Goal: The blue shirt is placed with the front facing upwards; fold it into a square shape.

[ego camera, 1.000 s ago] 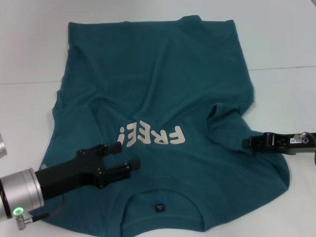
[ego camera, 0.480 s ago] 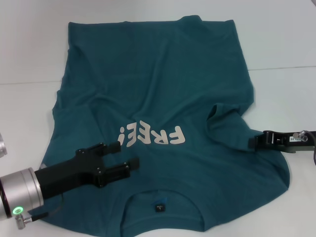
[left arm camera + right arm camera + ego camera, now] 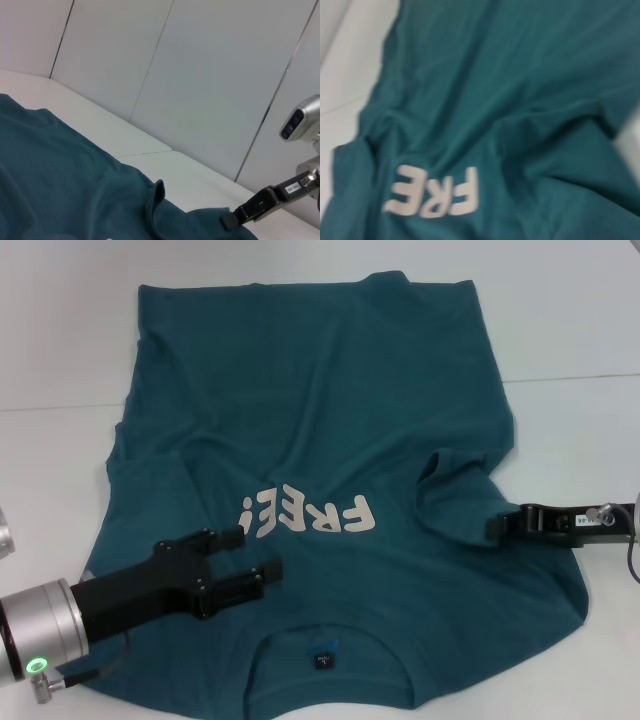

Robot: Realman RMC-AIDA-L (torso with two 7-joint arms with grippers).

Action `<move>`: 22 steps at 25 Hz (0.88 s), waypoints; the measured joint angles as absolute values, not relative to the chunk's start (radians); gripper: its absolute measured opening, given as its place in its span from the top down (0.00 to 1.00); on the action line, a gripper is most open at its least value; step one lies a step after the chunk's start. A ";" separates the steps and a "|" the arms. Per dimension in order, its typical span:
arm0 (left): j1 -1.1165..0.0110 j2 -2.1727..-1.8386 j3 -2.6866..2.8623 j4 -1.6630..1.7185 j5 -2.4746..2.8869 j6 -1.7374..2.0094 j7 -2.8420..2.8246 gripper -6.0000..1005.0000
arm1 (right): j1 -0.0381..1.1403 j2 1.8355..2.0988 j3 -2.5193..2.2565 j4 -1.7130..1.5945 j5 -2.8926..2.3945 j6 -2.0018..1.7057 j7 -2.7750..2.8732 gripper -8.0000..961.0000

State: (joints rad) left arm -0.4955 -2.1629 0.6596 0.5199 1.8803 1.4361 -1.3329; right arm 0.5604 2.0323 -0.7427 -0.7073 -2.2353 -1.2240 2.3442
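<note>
Start of fold: blue shirt (image 3: 320, 420) flat on worktop (image 3: 570, 330), left end effector (image 3: 258, 558) open at 7 o'clock, right end effector (image 3: 497, 528) at 3 o'clock, grip unclear; next, pinch sleeves.

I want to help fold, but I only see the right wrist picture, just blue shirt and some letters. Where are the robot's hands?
Observer: The left gripper is over the blue shirt, near its left sleeve, beside the lettering. Its fingers are spread open.
Operator: And the other hand?
Observer: The right gripper is at the right sleeve's edge, low against the cloth. I cannot tell whether it is pinching.
Operator: Is the shirt folded yet?
Observer: No. It lies spread on the white table, print up, collar nearest the robot, with a bunched wrinkle by the right sleeve.
</note>
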 joint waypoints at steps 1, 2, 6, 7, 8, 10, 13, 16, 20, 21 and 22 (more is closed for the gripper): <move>-0.495 -2.163 0.660 0.520 1.880 1.436 -1.333 0.18 | 0.562 2.032 -0.743 -0.709 -2.226 -1.235 2.339 0.95; -0.495 -2.163 0.660 0.520 1.879 1.436 -1.333 0.18 | 0.565 2.032 -0.745 -0.710 -2.218 -1.246 2.332 0.95; -0.495 -2.164 0.660 0.520 1.878 1.435 -1.333 0.18 | 0.583 2.034 -0.750 -0.705 -2.201 -1.263 2.316 0.95; -0.495 -2.164 0.660 0.520 1.878 1.434 -1.333 0.18 | 0.590 2.035 -0.751 -0.702 -2.201 -1.265 2.311 0.94; -0.495 -2.164 0.660 0.520 1.878 1.434 -1.333 0.18 | 0.594 2.038 -0.752 -0.700 -2.201 -1.266 2.308 0.94; -0.495 -2.164 0.659 0.520 1.878 1.434 -1.333 0.18 | 0.605 2.044 -0.753 -0.699 -2.202 -1.266 2.302 0.94; -0.495 -2.164 0.658 0.520 1.877 1.434 -1.333 0.18 | 0.626 2.055 -0.758 -0.699 -2.204 -1.267 2.296 0.93; -0.495 -2.164 0.658 0.520 1.873 1.434 -1.333 0.18 | 0.646 2.063 -0.773 -0.695 -2.204 -1.266 2.294 0.93; -0.495 -2.164 0.658 0.519 1.865 1.436 -1.333 0.18 | 0.671 2.073 -0.794 -0.688 -2.206 -1.258 2.291 0.92; -0.494 -2.164 0.658 0.519 1.865 1.436 -1.333 0.18 | 0.675 2.076 -0.800 -0.687 -2.206 -1.258 2.290 0.92; -0.493 -2.164 0.658 0.520 1.865 1.437 -1.333 0.18 | 0.678 2.078 -0.807 -0.686 -2.206 -1.256 2.288 0.92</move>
